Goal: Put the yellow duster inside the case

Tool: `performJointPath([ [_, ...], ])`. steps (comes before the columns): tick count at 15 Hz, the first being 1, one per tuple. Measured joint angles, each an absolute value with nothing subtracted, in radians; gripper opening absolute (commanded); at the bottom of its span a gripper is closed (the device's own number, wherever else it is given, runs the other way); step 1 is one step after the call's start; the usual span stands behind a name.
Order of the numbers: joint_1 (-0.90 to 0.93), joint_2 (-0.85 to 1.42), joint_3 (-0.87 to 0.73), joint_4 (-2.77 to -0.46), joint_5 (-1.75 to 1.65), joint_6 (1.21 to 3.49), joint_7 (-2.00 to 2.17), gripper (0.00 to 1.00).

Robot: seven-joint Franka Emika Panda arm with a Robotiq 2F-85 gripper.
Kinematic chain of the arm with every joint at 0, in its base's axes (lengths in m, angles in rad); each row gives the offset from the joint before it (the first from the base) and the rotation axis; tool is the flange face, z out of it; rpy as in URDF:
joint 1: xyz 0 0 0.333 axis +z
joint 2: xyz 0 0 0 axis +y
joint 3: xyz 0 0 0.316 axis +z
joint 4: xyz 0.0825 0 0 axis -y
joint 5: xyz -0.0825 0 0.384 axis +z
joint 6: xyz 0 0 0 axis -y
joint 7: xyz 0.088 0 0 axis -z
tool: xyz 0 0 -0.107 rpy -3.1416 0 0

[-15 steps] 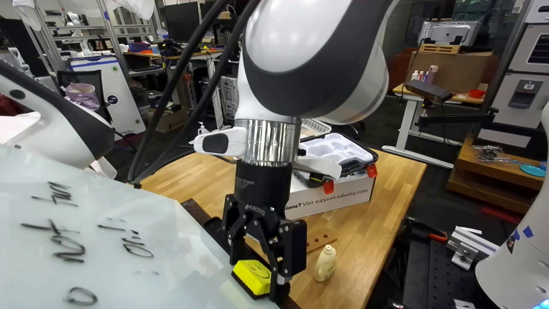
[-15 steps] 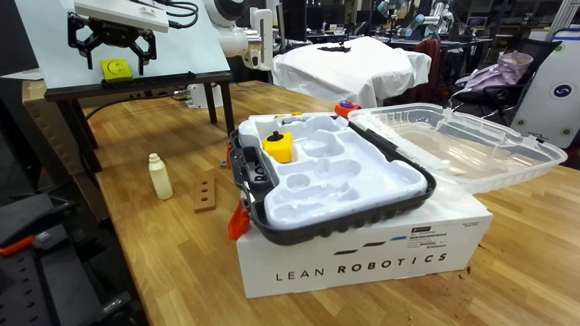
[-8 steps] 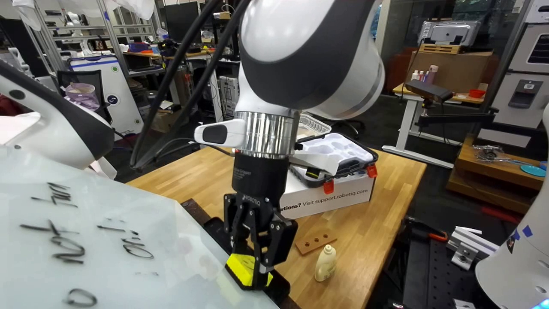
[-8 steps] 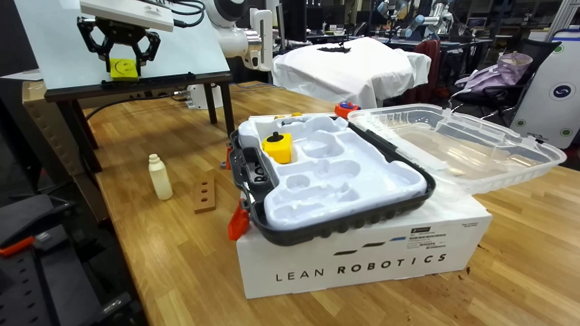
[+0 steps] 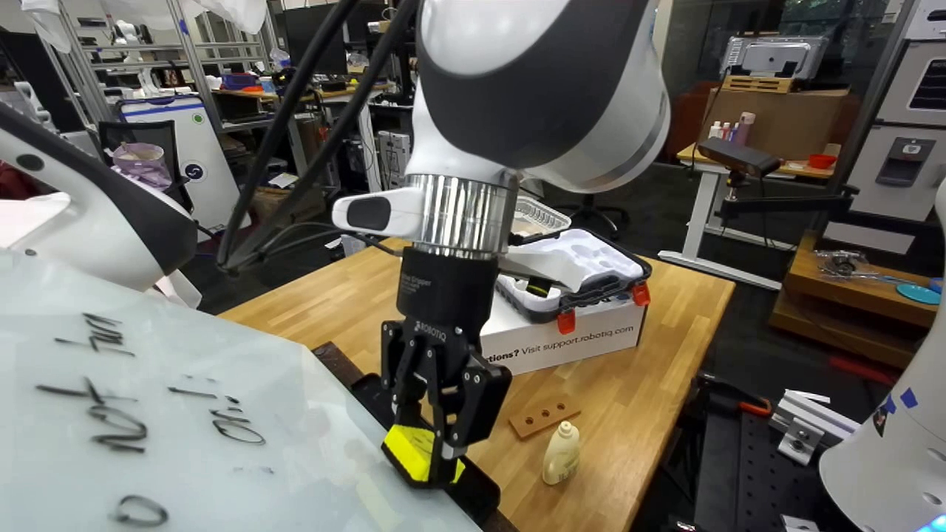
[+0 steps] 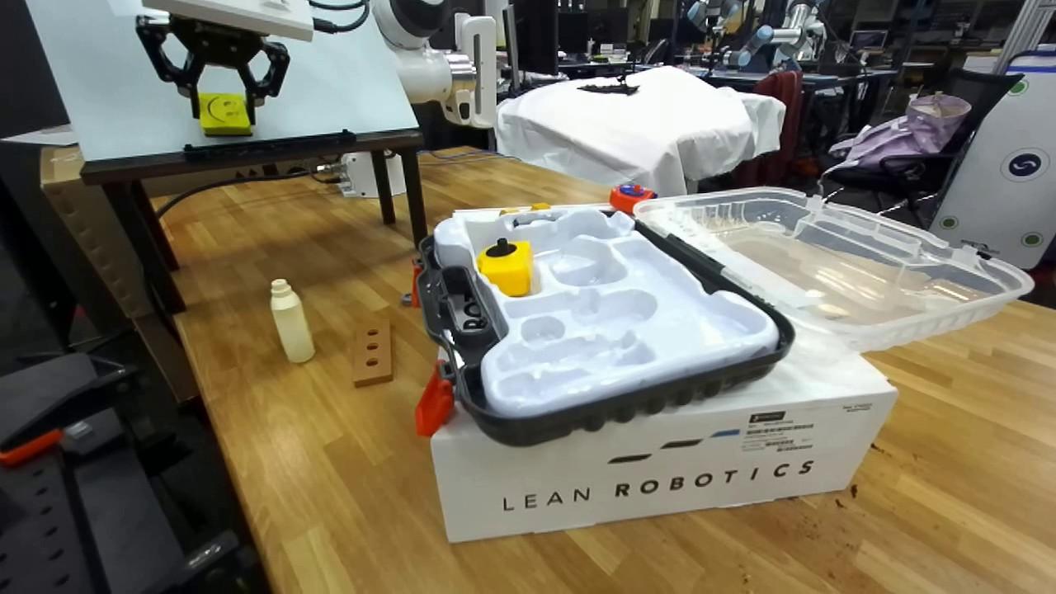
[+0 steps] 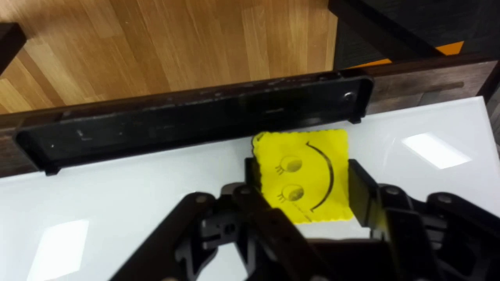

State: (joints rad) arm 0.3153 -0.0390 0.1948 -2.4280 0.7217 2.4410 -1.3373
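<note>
Yellow duster [image 7: 302,175] is clamped w/in gripper [image 6: 223,110], smiley side up; open case [image 6: 676,338] is well apart fr. gripper.

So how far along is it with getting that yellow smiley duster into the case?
Done: the case lies open, its clear lid swung back, and the gripper is closed on opposite sides of the yellow duster. In hand: the duster is held at the slanted whiteboard; I can't tell whether it touches that surface. Left: carry it over to the case, lower it in and let go.
</note>
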Motion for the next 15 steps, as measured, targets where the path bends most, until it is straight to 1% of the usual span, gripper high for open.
performJointPath([
  [4, 0.298, -0.153, 0.193, -2.469, 0.649, 2.452, -1.233, 0.3],
  [7, 0.263, -0.26, 0.185, -2.524, 0.482, 2.498, -1.045, 0.3],
  [11, 0.213, -0.367, 0.137, -2.582, 0.322, 2.515, -0.803, 0.3],
  [15, 0.185, -0.423, 0.087, -2.607, 0.245, 2.513, -0.569, 0.3],
])
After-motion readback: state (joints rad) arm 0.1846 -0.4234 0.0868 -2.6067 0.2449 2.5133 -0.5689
